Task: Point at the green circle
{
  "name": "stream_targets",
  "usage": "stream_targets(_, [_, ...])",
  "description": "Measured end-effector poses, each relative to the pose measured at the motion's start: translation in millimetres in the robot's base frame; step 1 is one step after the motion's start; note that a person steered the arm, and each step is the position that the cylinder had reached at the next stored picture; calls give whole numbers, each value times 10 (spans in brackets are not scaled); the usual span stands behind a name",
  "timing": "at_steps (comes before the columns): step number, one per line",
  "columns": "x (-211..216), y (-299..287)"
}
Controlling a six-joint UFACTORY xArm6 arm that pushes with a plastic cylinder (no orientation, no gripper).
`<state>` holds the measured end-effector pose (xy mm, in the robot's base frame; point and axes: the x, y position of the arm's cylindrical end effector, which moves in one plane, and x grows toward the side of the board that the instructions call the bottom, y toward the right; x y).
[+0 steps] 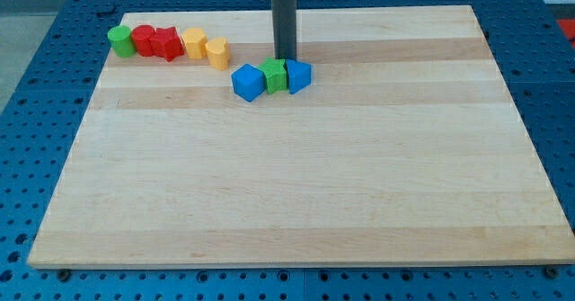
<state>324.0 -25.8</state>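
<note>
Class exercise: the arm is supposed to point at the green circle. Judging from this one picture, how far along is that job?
Done: nothing shows as finished. In hand: my tip stands just behind the green block set between the two blue blocks near the board's top middle. Left: the green circle sits at the far top-left, at the end of the red and yellow row, well away from my tip, so the pointing remains.

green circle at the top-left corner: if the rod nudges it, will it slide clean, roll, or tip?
The green circle looks squat and stands on a flat face, so it should probably slide, not tip or roll. It sits against the red block, so a push from the view's left would likely shift that too. My tip is far off, by the green block.
</note>
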Motion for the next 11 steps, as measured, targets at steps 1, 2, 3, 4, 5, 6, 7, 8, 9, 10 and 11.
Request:
stream_targets(1, [41,-14])
stream_targets(2, [-233,29])
stream_targets(3, [-571,-76])
stream_targets(4, [-888,-576])
stream_targets(5, [-1168,-1005])
stream_targets(6, [-1307,-1675])
stream_targets(7, [-1308,-2179])
stream_targets(8, [-1308,-2555])
stream_targets(9, [-1244,-2784])
stream_targets(10, [-1222,-2792])
stream_targets(11, [-1050,-2793])
